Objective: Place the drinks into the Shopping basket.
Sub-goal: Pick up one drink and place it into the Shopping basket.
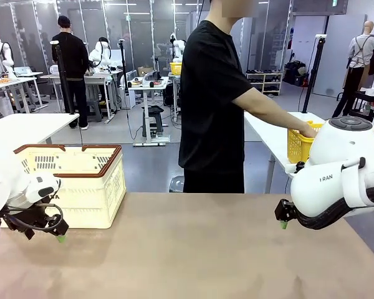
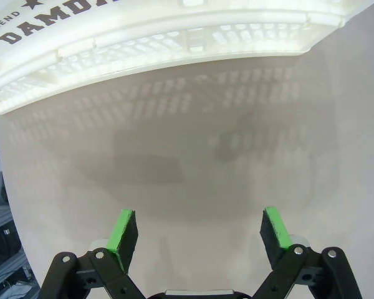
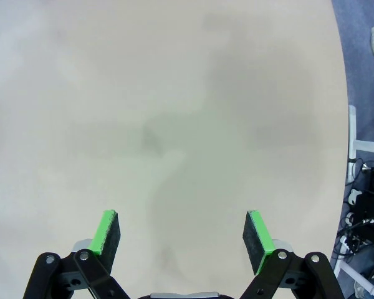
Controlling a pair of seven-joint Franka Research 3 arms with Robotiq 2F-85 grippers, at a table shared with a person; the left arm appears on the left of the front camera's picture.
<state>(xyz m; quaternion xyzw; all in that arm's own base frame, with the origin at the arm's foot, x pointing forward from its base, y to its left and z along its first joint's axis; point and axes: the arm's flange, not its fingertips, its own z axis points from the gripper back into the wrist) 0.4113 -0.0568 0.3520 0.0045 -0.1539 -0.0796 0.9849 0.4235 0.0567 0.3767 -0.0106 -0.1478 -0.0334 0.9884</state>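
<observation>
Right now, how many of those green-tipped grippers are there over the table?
2. The left gripper hangs open by the cream basket on the left; the right gripper hangs open above the table on the right.

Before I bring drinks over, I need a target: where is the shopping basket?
In the front view the shopping basket stands on the table, left side, just beyond the left gripper; the left wrist view shows its printed wall close ahead.

Shopping basket (image 1: 93,193) on table (image 1: 206,249), beyond left pincer (image 1: 45,235)
</observation>
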